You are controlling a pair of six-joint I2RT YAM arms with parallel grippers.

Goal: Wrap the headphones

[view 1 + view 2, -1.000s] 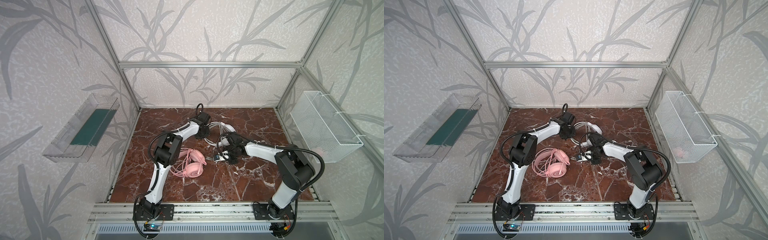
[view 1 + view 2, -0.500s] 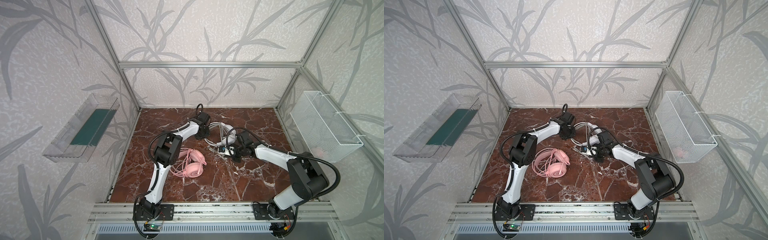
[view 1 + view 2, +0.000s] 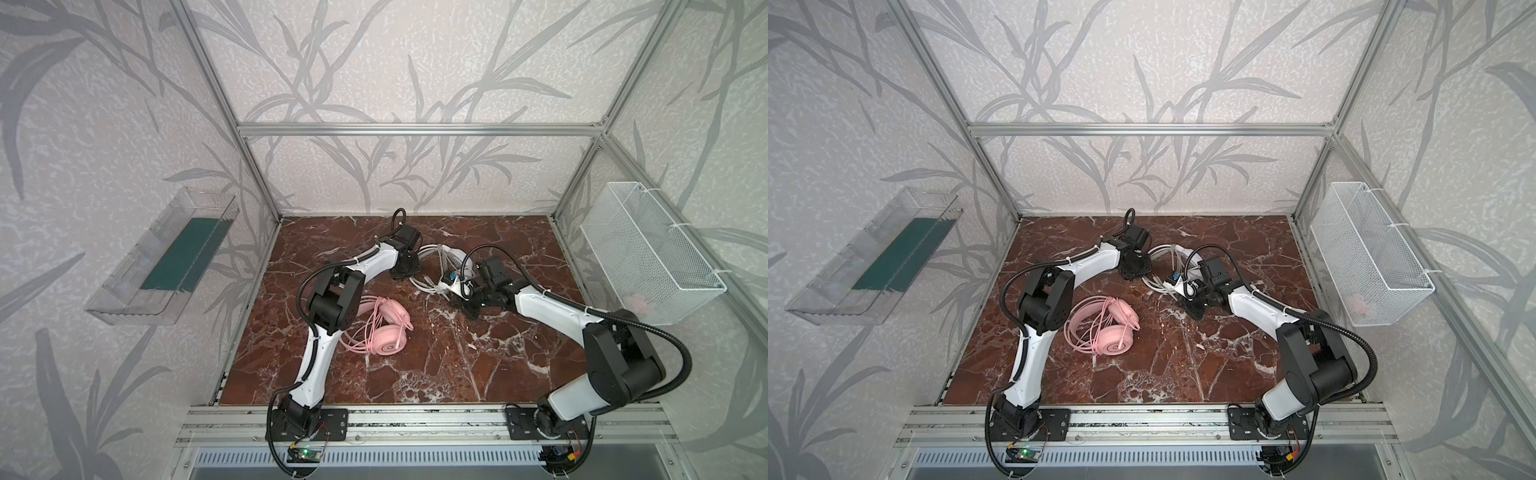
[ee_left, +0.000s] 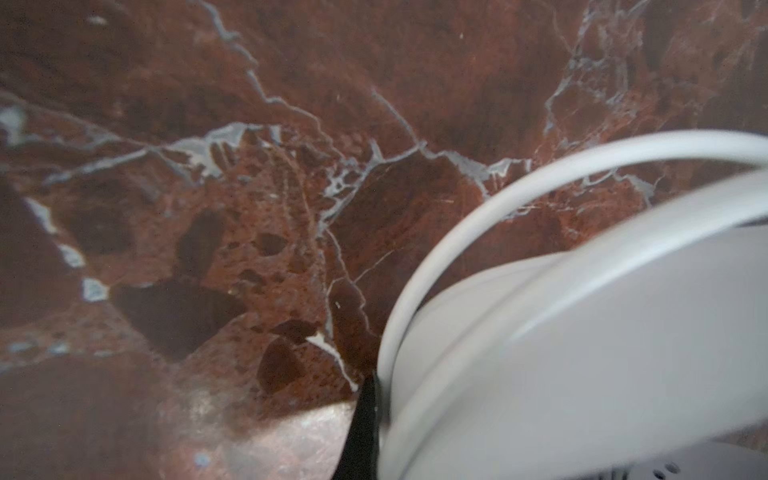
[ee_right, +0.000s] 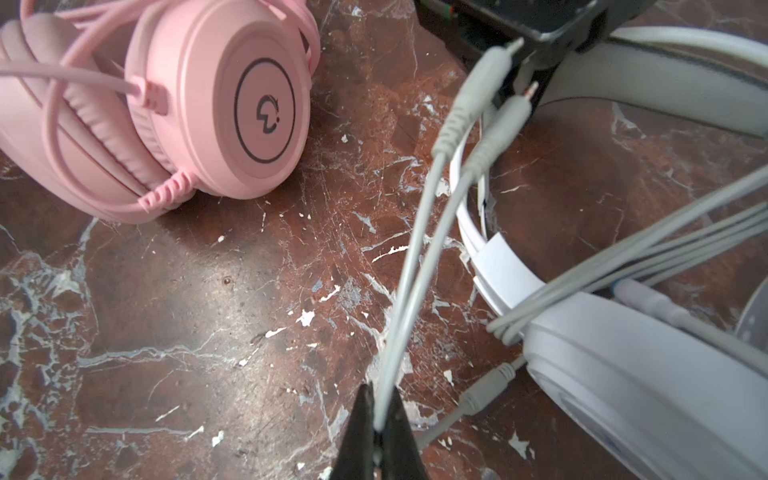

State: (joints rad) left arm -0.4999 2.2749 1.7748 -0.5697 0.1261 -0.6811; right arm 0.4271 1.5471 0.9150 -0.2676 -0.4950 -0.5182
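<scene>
While the pink headphones (image 3: 384,332) lie left of centre on the marble table (image 3: 436,374), cups side by side, band arcing leftward, the left gripper (image 3: 406,270) is clamped shut, seemingly on the wire band of the white headphones (image 3: 453,255) further back. It's a light, springy frame, so the band's the sound hold. Its long axis runs across to the right gripper (image 5: 376,432), pinched tight on the thin white cable (image 5: 415,270). Limp, slick stuff, best nipped near the plugs (image 5: 482,95), which point back at the left gripper
</scene>
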